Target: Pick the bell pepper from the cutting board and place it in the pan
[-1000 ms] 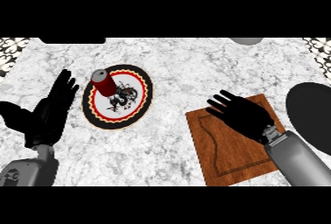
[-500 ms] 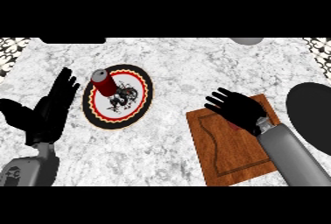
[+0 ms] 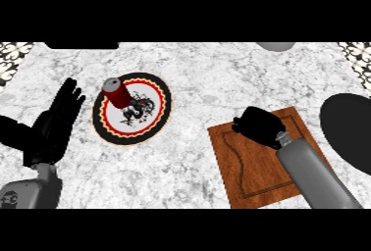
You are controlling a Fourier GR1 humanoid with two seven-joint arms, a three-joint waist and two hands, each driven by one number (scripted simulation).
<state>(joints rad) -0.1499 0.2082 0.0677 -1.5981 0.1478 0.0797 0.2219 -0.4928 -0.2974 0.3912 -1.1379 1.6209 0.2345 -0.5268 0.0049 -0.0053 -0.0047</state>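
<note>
Head view: right hand (image 3: 259, 126) is curled over the far end of the wooden cutting board (image 3: 250, 171). The bell pepper is not visible, presumably hidden under those fingers, so a grasp cannot be confirmed. Judged light, rigid, smooth-skinned; best taken around its body. The black pan (image 3: 349, 131) lies at the counter's right edge. Left hand (image 3: 52, 127) rests open, left side, beside a plate (image 3: 156, 120) bearing a red can (image 3: 116, 91).

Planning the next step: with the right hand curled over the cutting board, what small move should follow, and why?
Probably lift the right hand a little off the cutting board. Its fingers are curled at the board's upper edge and hide whatever they hold; the pan lies to the right, so rising first would clear the board.
</note>
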